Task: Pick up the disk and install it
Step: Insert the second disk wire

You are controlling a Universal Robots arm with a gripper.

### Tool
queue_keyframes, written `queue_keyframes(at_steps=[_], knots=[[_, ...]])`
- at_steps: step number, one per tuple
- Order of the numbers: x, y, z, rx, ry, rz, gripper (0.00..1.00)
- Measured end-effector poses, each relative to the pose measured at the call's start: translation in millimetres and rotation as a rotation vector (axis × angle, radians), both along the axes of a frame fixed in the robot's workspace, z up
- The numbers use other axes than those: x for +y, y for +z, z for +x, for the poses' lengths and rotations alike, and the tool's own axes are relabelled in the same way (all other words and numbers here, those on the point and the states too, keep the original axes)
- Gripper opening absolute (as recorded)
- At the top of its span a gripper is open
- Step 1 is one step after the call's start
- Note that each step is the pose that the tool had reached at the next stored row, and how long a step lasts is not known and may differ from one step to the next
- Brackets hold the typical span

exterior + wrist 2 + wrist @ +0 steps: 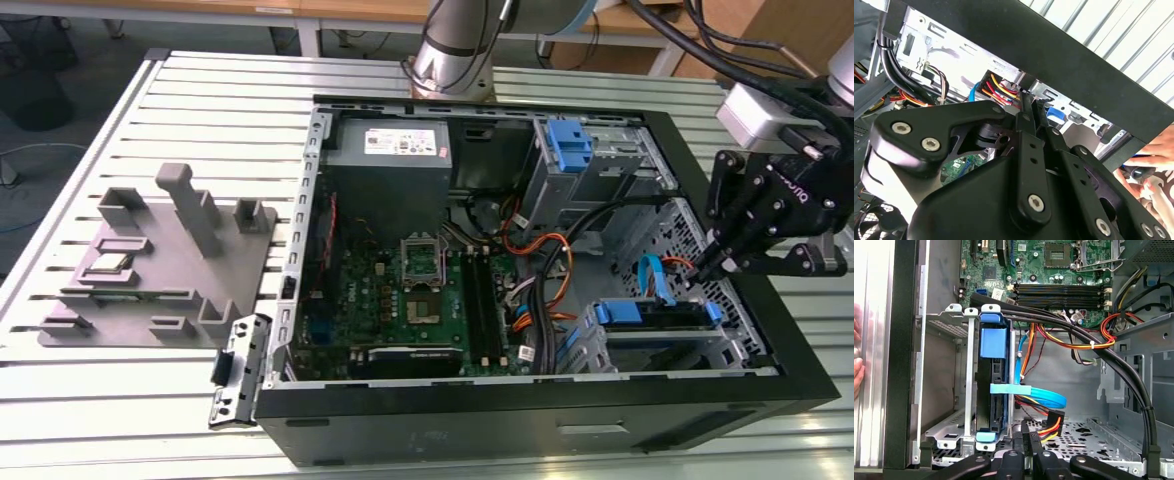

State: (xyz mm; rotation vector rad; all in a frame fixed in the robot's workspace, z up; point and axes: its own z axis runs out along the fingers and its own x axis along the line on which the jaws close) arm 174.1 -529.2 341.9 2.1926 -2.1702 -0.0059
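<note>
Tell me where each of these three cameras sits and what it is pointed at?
Exterior view: off the arm, above, looking down on the open computer case and the gripper at its far-right wall.
First wrist view: on the arm, looking over the shut fingers at the disk in its bay.
Second wrist view: behind the gripper's black linkage.
Both wrist views share the red-and-yellow cable plug.

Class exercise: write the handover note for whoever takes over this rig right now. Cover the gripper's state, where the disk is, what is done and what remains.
Gripper: fingers shut, holding nothing, close to the drive cage.
Disk: stands on edge in that cage with its blue rails on, inside the open computer case.
Done: pickup and insertion look complete.
Left: check that the disk is fully seated, which these views cannot show.
Caution: a person's hand is at the case's outer wall.
</note>
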Motion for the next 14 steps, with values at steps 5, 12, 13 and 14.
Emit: queue_keyframes(at_steps=[5, 12, 13, 14], knots=[[0.0, 0.0, 0.1, 0.0000, 0.000, 0.0000, 0.24], [0.0, 8.0, -0.4, -0.0017, 0.000, 0.0006, 0.24], [0.0, 8.5, -0.8, -0.0031, 0.000, 0.0006, 0.24], [0.0, 8.5, -0.9, -0.0038, 0.000, 0.0008, 0.24]])
